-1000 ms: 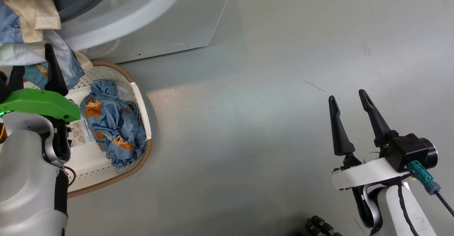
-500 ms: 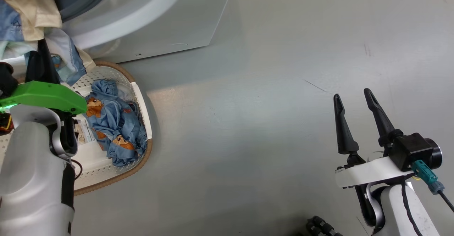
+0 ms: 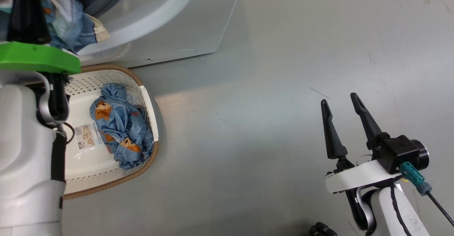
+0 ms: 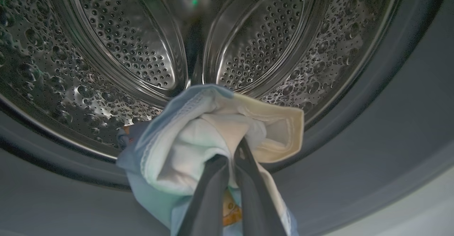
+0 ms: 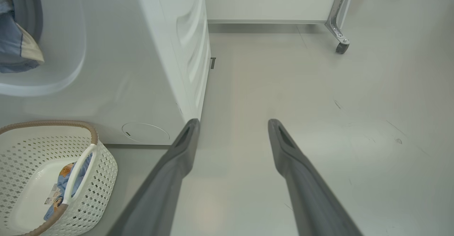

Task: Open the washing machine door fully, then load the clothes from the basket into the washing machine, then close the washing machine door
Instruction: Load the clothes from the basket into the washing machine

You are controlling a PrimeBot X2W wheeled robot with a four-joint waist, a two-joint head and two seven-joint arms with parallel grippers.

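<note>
Fabric is pinched between the fingers of the left gripper (image 4: 231, 153), which are pressed together on a bunched garment (image 4: 191, 133) of light blue and cream cloth; in the left wrist view the garment hangs right at the mouth of the washing machine (image 3: 184, 27), in front of the steel drum (image 4: 124, 37) and above the grey rubber seal (image 4: 390, 108); a patch of orange print shows low between the fingers; in the head view the same bundle sits at the top left, against the round opening, above the green cover (image 3: 39, 57) on the left wrist; the basket (image 3: 106, 82) stands on the floor (image 3: 266, 115) just beside the front of the machine, below the opening; more clothes (image 3: 120, 126), blue with orange-brown figures, lie crumpled against the side of it nearer the right gripper (image 3: 337, 99), next to a paper label (image 3: 85, 136) on its bottom; the right gripper hangs well apart from all this at the lower right, over bare floor, its fingers spread wide and holding nothing; the right wrist view looks past them at the machine's side and a metal leg on a small wheel (image 5: 342, 47) further back.
</note>
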